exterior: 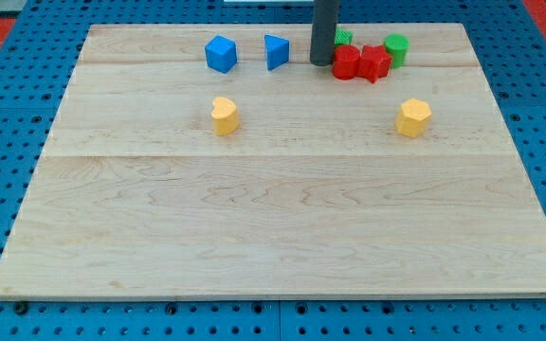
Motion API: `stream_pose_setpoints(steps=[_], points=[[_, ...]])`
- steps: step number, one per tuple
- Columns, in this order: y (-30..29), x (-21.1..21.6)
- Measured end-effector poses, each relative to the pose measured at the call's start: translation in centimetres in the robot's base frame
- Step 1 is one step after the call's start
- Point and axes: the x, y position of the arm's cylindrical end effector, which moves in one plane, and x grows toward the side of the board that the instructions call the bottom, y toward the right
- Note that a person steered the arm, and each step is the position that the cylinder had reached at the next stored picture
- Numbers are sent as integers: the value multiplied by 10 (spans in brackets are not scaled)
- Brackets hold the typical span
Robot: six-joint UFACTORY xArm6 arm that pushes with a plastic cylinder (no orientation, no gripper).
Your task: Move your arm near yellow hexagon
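Yellow hexagon (413, 117) sits on the right half of the wooden board (282, 227), a little above the middle height of the view, well apart from every other block. It is a short, chunky prism with a flat top face; it looks about as wide as it is deep, so I cannot tell a long axis or a facing direction for it.

On the view's left, at nearly the same height, stands a second yellow block (224, 116) with a notched, heart-like outline. Near the view's top there is a row: a blue cube (221, 54), then a blue triangular block (276, 51), then the rod. The tip (321, 62) rests on the board just left of two red blocks (360, 62), which touch each other. One green block (344, 38) is partly hidden behind the rod, and a green cylinder (396, 49) stands just right of the red ones.

The tip is well apart from the yellow hexagon, up and to the left of it. The arm carries only a dark plain rod, so there is no pincer to be wide or narrow.

The board is pale wood with visible grain and plank seams; under it lies a blue perforated surface (8, 123). The blocks look smooth and matte.
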Motion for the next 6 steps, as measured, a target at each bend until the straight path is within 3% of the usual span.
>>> stream_pose_setpoints(steps=[1,2,4,5,6], points=[[-72,-21],[-166,-10],[-127,5],[-95,71],[5,78]])
